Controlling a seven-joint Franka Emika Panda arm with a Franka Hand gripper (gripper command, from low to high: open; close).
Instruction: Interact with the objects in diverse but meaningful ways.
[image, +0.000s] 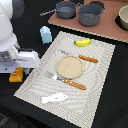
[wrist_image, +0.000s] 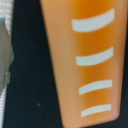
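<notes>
A: Where do we see the gripper (image: 19, 70) now?

B: In the exterior view it hangs low at that view's left edge, over the black table (image: 107, 85), just beside the woven placemat (image: 95, 75). Under it we see the orange ridged block (image: 16, 75), partly hidden by the white arm.

A: And the fingers, are they apart or together?

B: We cannot tell. The arm body partly covers them in the exterior view, and the wrist view shows one grey fingertip at its left edge. It also shows the orange ridged block (wrist_image: 82, 60) very close, with four pale curved stripes on it, lying on the black surface.

A: Where are the other objects?

B: On the placemat we see the yellow banana (image: 82, 43), a round plate (image: 69, 67) in the middle and the white fish (image: 54, 98) near the front edge. The pale blue cup (image: 45, 34) stands just off the mat. The grey long-handled pot (image: 63, 9) is at the back, on a brown board (image: 107, 30).
</notes>
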